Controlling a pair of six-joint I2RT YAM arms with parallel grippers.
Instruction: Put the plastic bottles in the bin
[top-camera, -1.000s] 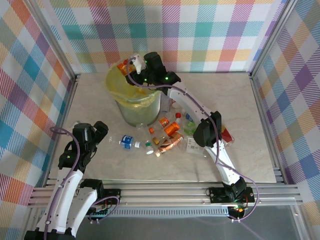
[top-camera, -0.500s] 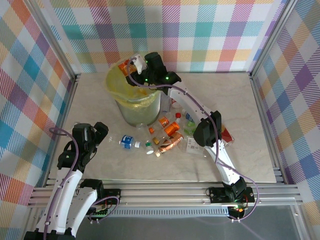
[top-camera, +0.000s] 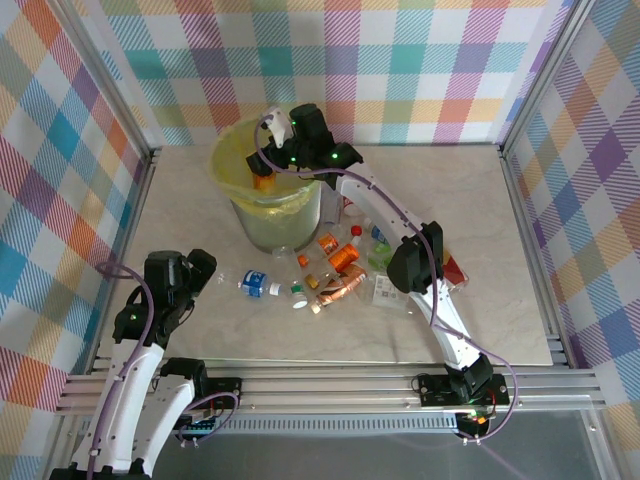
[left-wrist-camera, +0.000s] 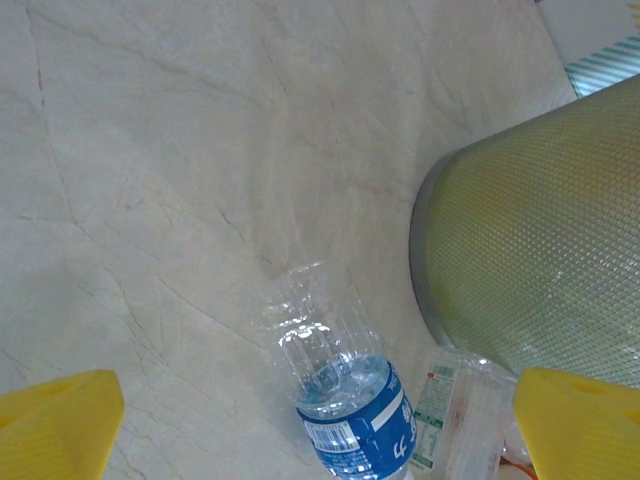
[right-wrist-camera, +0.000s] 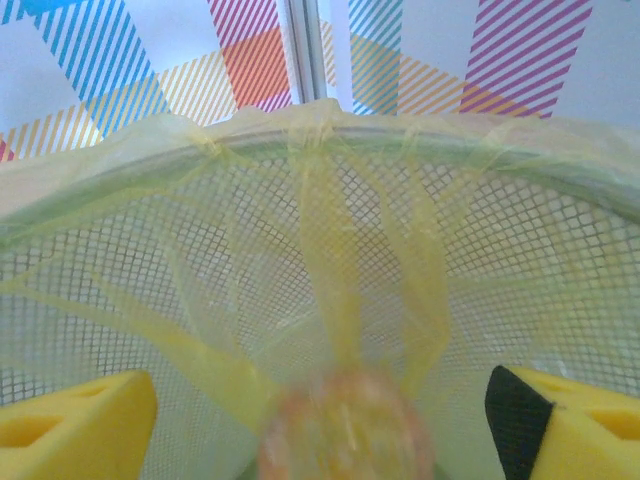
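An orange bottle (top-camera: 262, 181) shows inside the yellow-lined bin (top-camera: 275, 225)

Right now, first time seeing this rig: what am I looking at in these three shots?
Two robot arms, each ending in a two-finger gripper, are bolted at the near edge of a table. The overhead picture shows both; the other two come from cameras on the wrists. The right gripper hangs open over the bin, with a blurred orange bottle loose below it, inside the yellow liner. The left gripper is open and empty, near a blue-label bottle lying on the table. More crushed bottles lie beside the bin.
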